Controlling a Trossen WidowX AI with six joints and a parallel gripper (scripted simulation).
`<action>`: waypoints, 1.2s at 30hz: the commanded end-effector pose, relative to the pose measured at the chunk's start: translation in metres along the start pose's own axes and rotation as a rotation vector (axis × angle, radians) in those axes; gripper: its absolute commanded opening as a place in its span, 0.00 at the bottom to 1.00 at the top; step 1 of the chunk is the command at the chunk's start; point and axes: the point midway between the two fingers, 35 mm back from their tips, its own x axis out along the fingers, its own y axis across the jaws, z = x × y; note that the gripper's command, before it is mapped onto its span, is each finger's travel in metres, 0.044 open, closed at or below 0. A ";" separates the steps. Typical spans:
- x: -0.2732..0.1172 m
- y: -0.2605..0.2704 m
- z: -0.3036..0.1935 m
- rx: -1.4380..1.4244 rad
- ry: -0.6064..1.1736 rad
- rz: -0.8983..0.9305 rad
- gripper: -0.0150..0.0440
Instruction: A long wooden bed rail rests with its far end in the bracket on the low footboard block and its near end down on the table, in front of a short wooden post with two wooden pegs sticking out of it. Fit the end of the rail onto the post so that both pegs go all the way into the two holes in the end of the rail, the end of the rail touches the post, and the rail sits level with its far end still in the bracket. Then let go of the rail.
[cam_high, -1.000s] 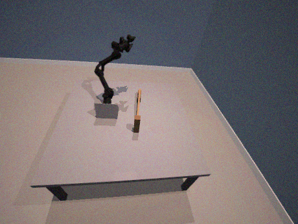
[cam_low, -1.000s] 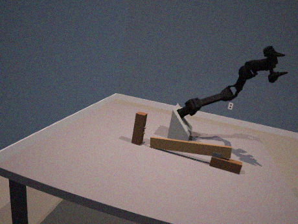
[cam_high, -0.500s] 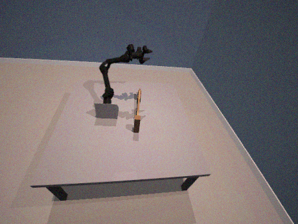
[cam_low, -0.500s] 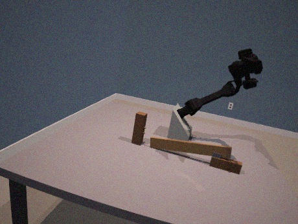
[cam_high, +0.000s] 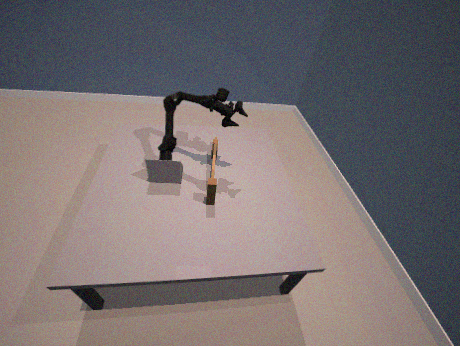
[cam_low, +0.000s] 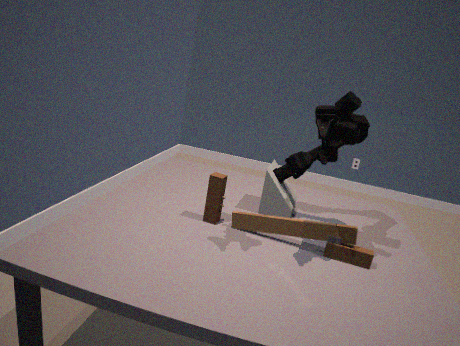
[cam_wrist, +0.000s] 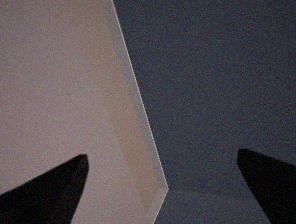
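Black and jointed, the robot arm (cam_high: 170, 122) (cam_low: 300, 162) reaches up from its grey, slanted mount (cam_high: 155, 172) (cam_low: 272, 202) and stretches out high above the pale table (cam_high: 190, 240) (cam_low: 150, 260), as seen from across a blue-walled room. Its gripper (cam_high: 242, 120) (cam_low: 325, 122) (cam_wrist: 163, 158) hangs in the air with its fingers spread almost as wide as they go and nothing held between them, well apart from the woodwork below.

Down on the table, the long wooden bed rail (cam_high: 214, 160) (cam_low: 290, 226) lies at a slant, its far end up on the low footboard block (cam_low: 349, 254) at the bracket (cam_low: 347, 244) and its near end down by the tabletop. That lower end sits just beside the short wooden post (cam_high: 211, 194) (cam_low: 215, 199), which stands upright with a gap between the two. A pair of small pegs (cam_low: 223, 201) juts from the post on the side facing the rail; the joint is unmade, and the rail is not level. Shadows of the arm fall across the tabletop around the rail.

Viewed from the wrist, the two dark fingertips frame a pale surface on one side and the blue wall (cam_high: 150, 45) (cam_low: 100, 75) (cam_wrist: 225, 90) on the other, with neither rail nor post between them. A white outlet (cam_low: 356, 163) shows on the wall behind the arm.
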 end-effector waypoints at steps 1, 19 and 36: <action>0.024 0.043 -0.058 -0.046 0.112 0.180 1.00; 0.004 0.239 -0.208 -0.157 0.175 1.006 1.00; 0.003 0.260 -0.219 -0.150 0.135 1.094 1.00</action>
